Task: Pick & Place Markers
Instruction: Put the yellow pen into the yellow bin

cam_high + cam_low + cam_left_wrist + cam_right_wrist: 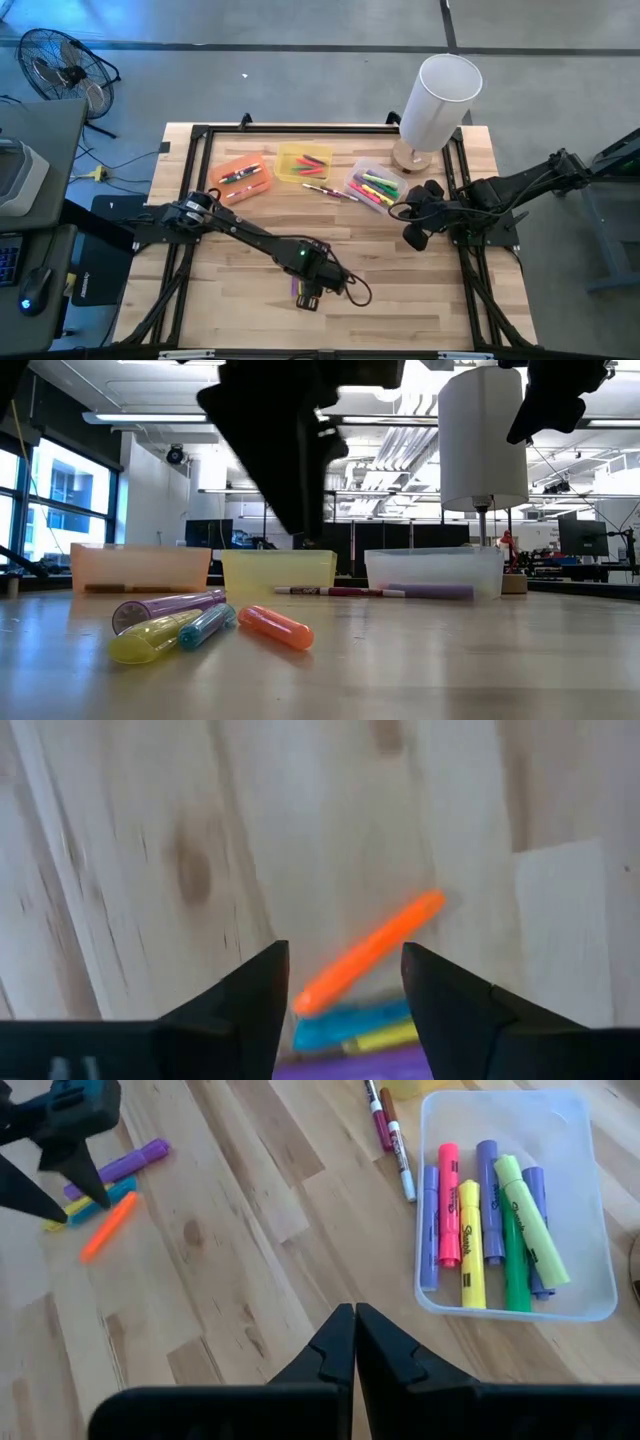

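Observation:
Four loose markers lie together on the wooden table near its front edge: an orange one, a blue one, a yellow one and a purple one. My left gripper hovers open right above them, pointing down, its fingers on either side of the orange marker's end without touching it. My right gripper is shut and waits above the table's right side, near the clear bin, which holds several markers. More markers lie in the orange bin and the yellow bin.
Two thin pens lie on the table between the yellow and clear bins. A tall white cylinder on a round wooden base stands at the far right corner. A black frame borders the table. Bare wood stretches across the near half.

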`<action>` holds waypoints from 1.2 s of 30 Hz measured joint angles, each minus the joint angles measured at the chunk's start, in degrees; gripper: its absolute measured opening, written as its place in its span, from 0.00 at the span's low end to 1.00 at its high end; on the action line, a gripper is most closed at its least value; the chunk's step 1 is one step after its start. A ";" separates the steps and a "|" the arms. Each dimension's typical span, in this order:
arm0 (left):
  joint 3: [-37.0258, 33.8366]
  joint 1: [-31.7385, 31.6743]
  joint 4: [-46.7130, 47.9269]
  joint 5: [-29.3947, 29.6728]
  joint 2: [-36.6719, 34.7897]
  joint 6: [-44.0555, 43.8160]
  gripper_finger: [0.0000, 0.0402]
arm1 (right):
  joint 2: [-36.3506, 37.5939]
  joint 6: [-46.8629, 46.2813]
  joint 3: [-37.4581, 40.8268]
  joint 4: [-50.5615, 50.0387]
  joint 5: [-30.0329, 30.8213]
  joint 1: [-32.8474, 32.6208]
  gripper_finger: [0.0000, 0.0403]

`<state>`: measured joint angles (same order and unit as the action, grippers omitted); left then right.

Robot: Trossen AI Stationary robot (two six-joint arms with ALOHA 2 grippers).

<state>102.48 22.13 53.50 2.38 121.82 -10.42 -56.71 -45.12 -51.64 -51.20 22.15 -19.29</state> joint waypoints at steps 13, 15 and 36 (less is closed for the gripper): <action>-3.06 2.32 4.47 -2.98 -0.04 -15.75 0.43 | 0.00 1.79 0.01 -0.02 4.33 0.00 0.00; -3.81 2.70 4.46 -3.36 -0.04 -19.41 0.43 | 0.00 2.06 0.01 -0.01 4.33 0.00 0.00; -12.77 3.02 -5.15 -12.20 -0.26 -56.23 0.43 | 0.00 3.17 0.00 -0.02 4.06 0.00 0.00</action>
<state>89.70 25.15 48.35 -9.82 121.56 -66.65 -56.71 -41.95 -51.64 -51.22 26.22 -19.29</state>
